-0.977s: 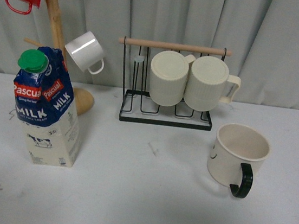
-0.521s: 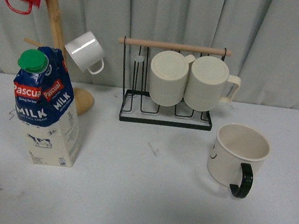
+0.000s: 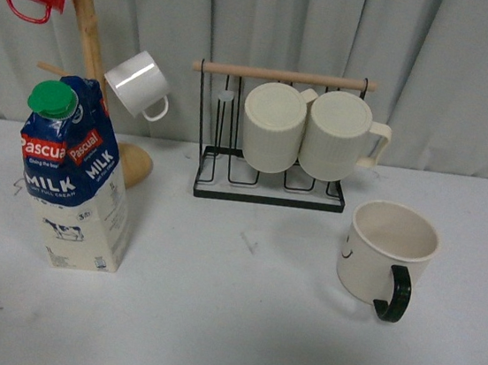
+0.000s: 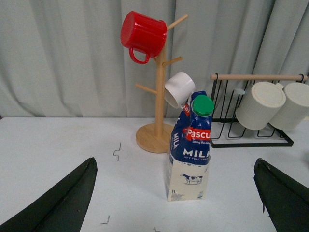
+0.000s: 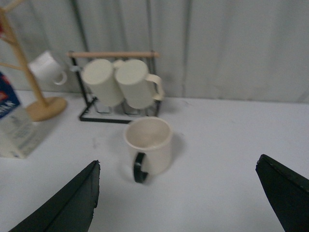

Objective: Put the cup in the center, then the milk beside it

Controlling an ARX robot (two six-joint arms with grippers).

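Showing "Pascual" on red labels and "MILK" in white on the milk carton (image 3: 75, 181), standing well in from the desk's (image 3: 234, 333) left edge.

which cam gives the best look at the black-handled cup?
Front view: the cup is sharp and whole, with its rim, inside, black handle and small side mark all visible. The right wrist view also shows the whole cup with its handle toward the camera, but the picture is blurred. The left wrist view doesn't show it at all.

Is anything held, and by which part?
Nothing is held: the left tool and right tool are open; the cream black-handled mug and green-capped milk carton stand free.
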